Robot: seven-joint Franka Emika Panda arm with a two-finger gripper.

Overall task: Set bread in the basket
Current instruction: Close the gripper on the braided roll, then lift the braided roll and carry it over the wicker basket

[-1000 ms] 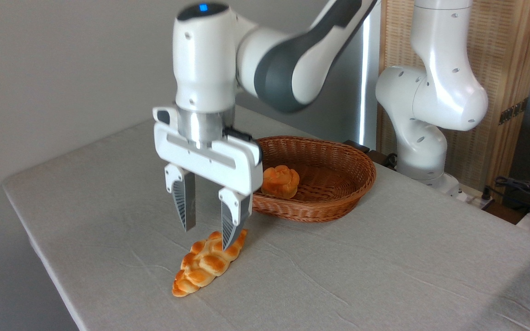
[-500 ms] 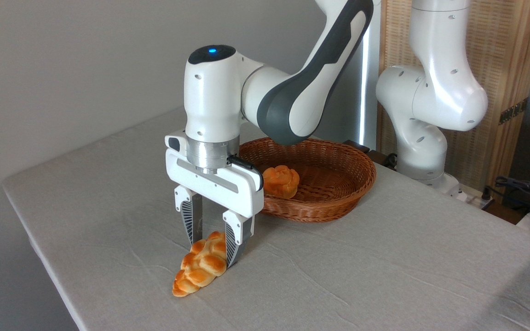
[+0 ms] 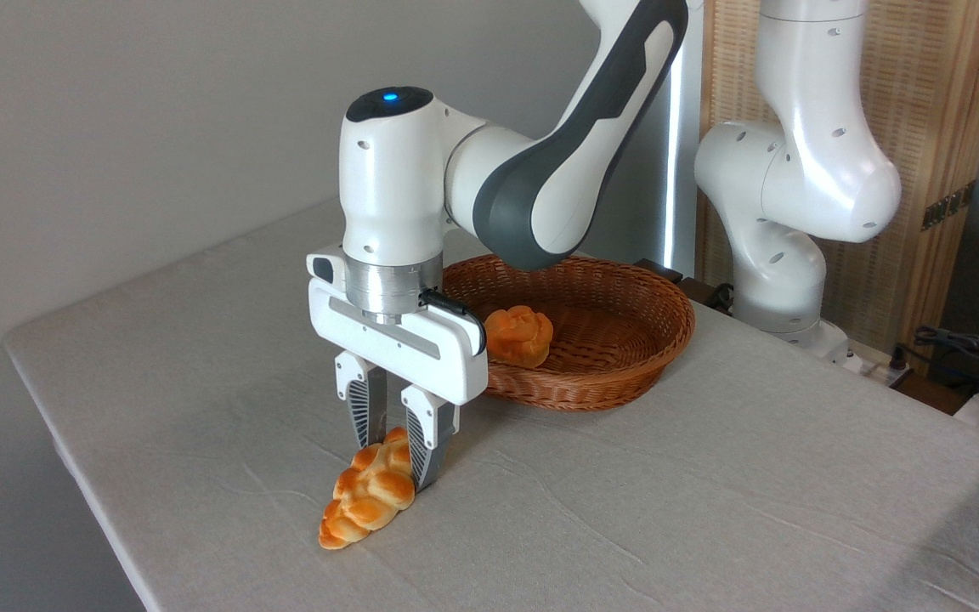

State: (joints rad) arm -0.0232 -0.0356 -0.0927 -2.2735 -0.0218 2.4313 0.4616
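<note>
Jaws (image 3: 393, 446) closing on the far end of the bread (image 3: 368, 497), its long axis slanting near-left to far-right.

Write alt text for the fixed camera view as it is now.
A white robot arm's gripper has its jaws closing around the far end of a braided bread loaf lying on a grey-clothed table. Behind it sits an oval wicker basket holding a small round bun.
</note>
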